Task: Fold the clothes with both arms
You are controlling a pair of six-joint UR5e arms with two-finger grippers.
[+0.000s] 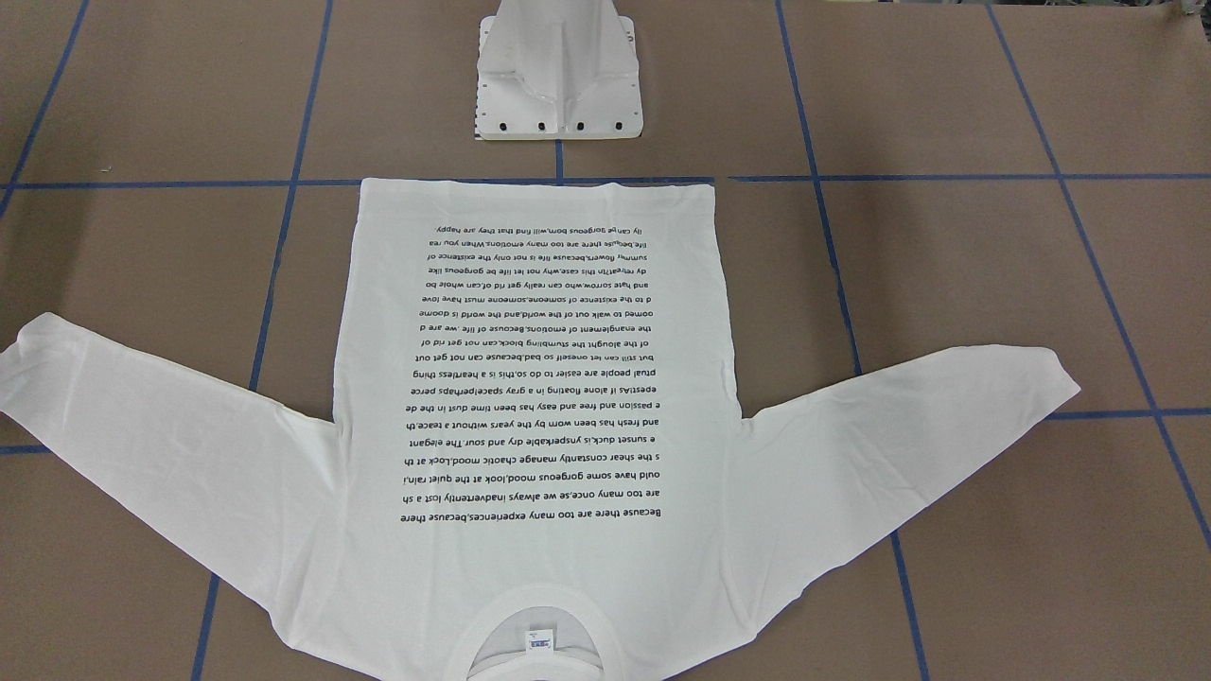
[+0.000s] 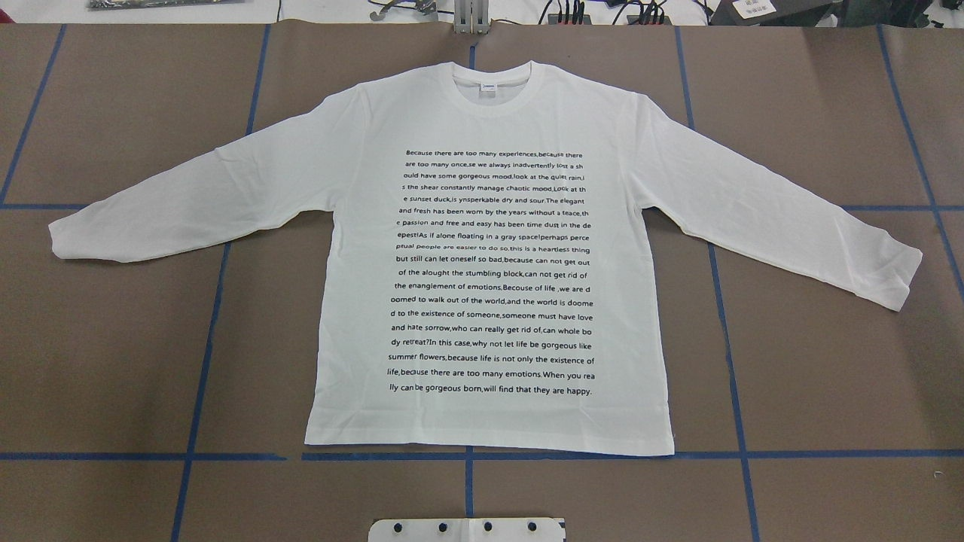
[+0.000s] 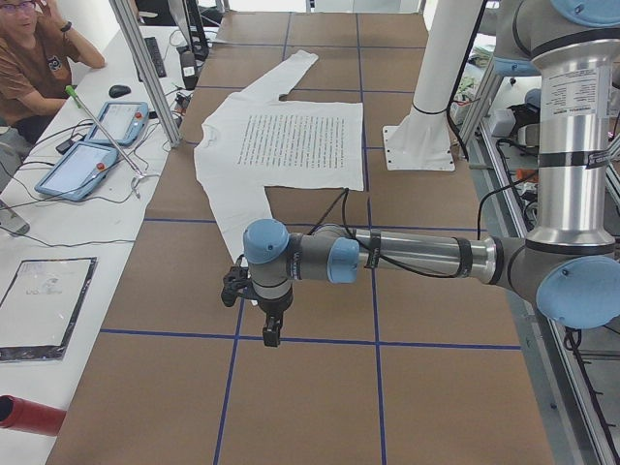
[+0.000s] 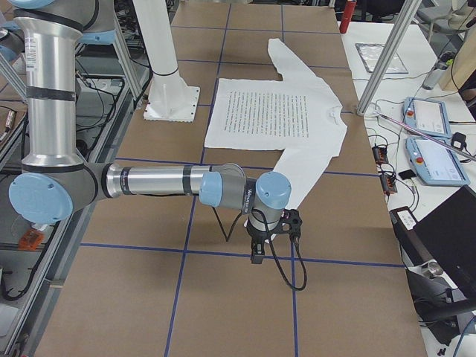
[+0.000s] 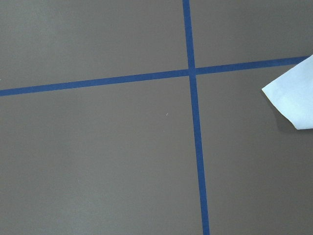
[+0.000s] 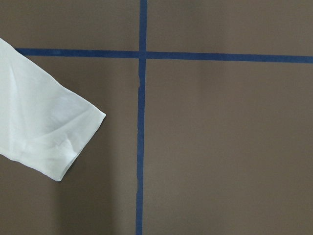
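Note:
The white long-sleeved T-shirt (image 2: 489, 263) lies flat on the brown table with its black text side up and both sleeves spread out. Its collar (image 2: 497, 79) with the neck label points away from the robot. My left gripper (image 3: 271, 334) hangs above the table just beyond the sleeve cuff (image 5: 296, 100). My right gripper (image 4: 256, 256) hangs above the table just beyond the other cuff (image 6: 44, 132). Both grippers show only in the side views, so I cannot tell whether they are open or shut. Neither touches the shirt.
The white pedestal base (image 1: 558, 76) stands near the shirt's hem. Blue tape lines (image 2: 467, 455) grid the table. On the side bench are teach pendants (image 3: 97, 145), a red cylinder (image 3: 29, 415) and a seated operator (image 3: 29, 68). A metal post (image 3: 145, 68) stands at the table's edge.

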